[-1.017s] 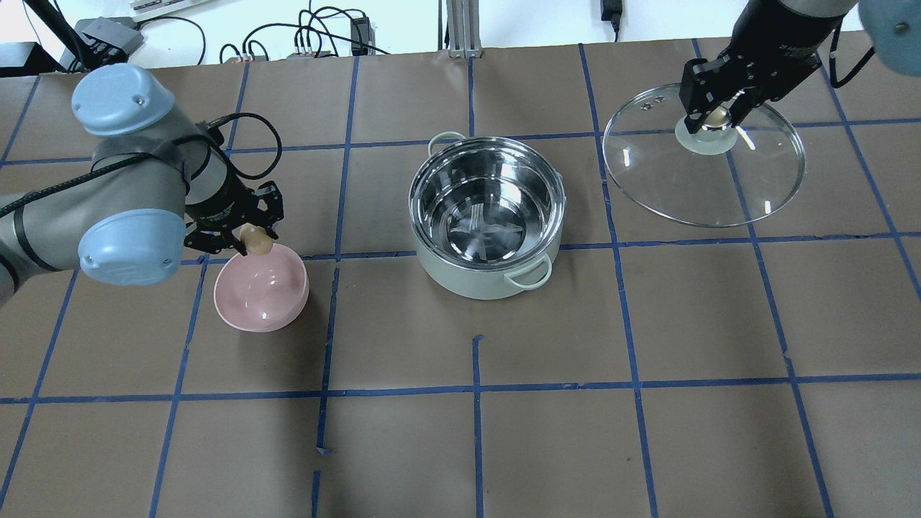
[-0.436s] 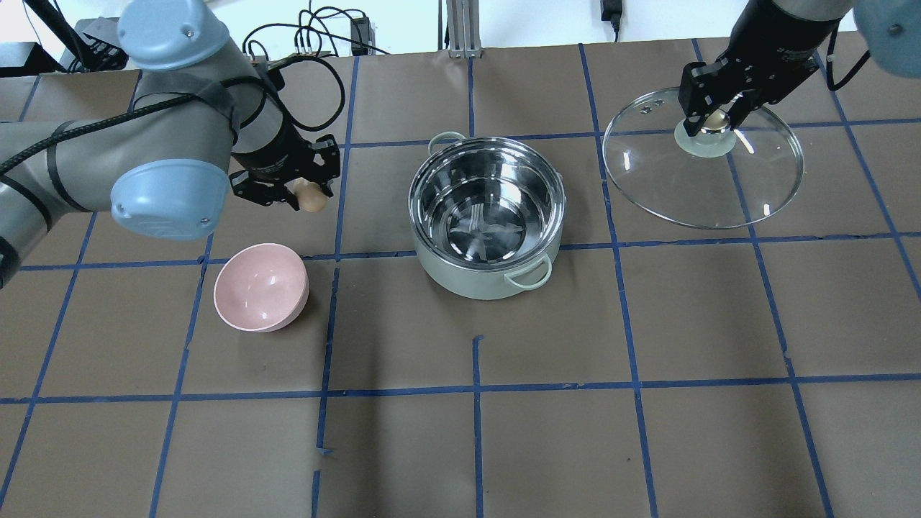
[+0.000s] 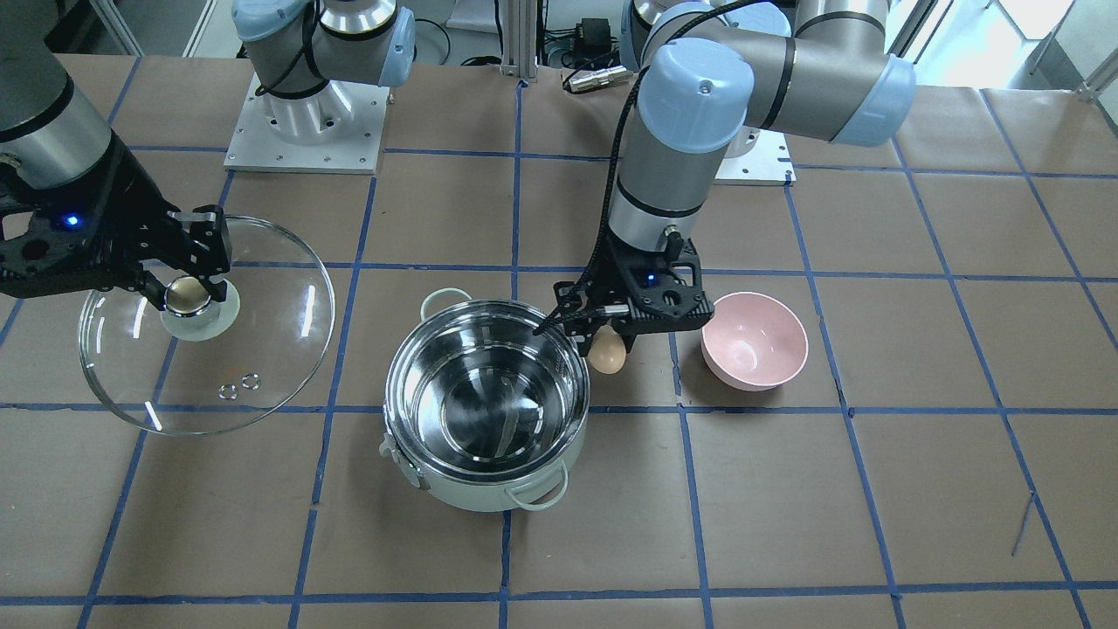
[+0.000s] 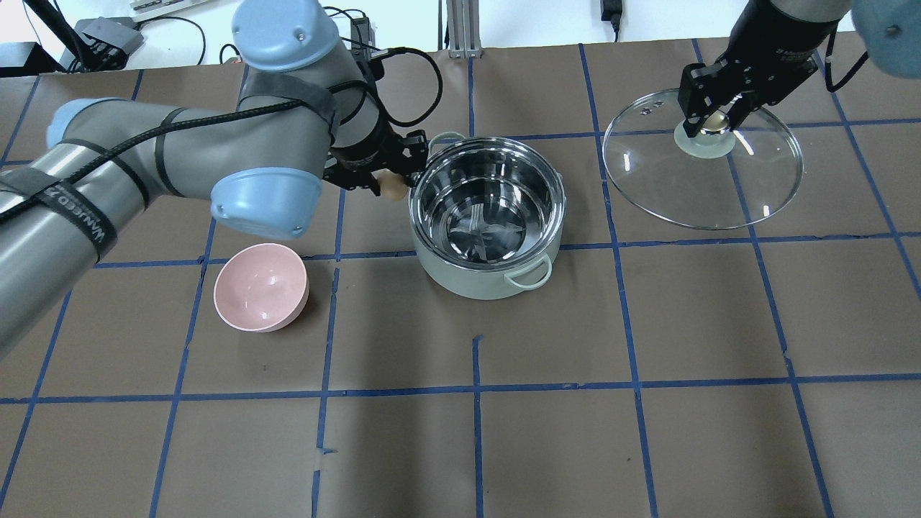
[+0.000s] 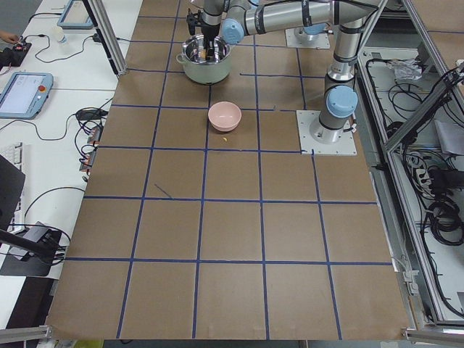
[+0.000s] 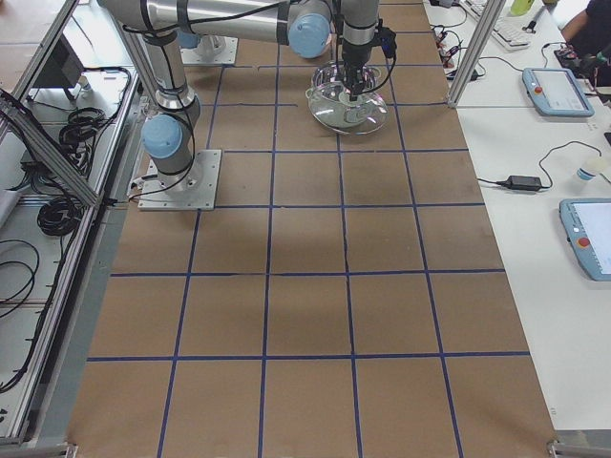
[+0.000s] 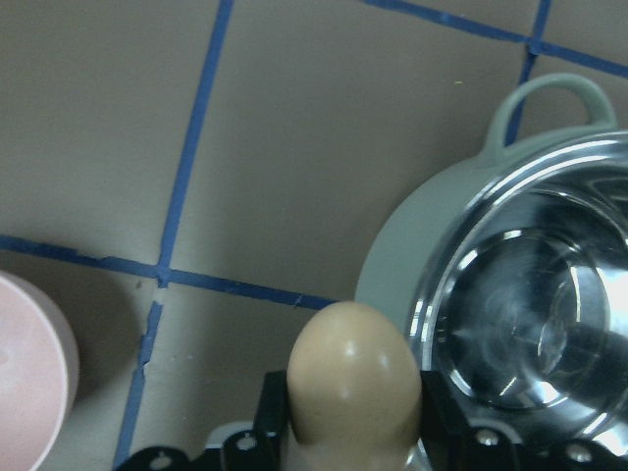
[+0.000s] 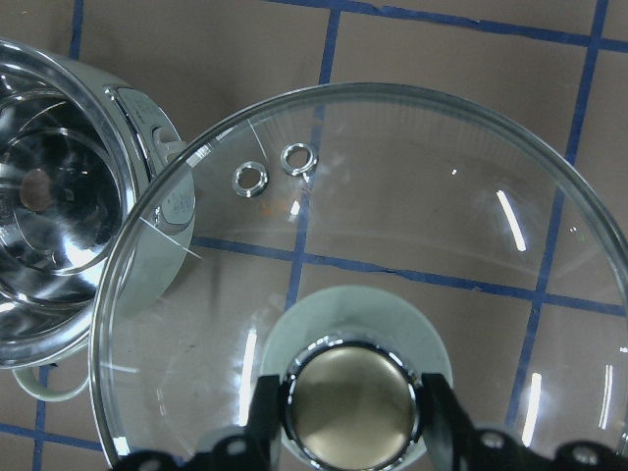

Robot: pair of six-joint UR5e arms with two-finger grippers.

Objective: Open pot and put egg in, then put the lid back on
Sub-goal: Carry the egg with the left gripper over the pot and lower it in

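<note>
In the front-facing view my left gripper [image 3: 609,339] is clamped on the egg [image 3: 607,353]. The egg hangs just outside the rim of the pot [image 3: 395,384], between the pot and the pink bowl [image 3: 753,342]. My right gripper [image 3: 187,295] is closed on the knob [image 3: 194,297] of the lid [image 3: 262,358], well apart from the pot.

Overhead, the egg lies at the rim line, not over the steel interior, so I'd carry it to the pot's centre before descending.

The two side views are small but show the left arm at the pot and the lid held up.

On the left wrist camera the egg pokes out between the fingers with the pot mouth ahead and to the right. I'd go low before letting go, because a drop onto steel could crack it.

On the right wrist camera the fingers sit snug either side of the knob. I'd hold the lid out there until the left arm is clear, then centre it over the rim.
</note>
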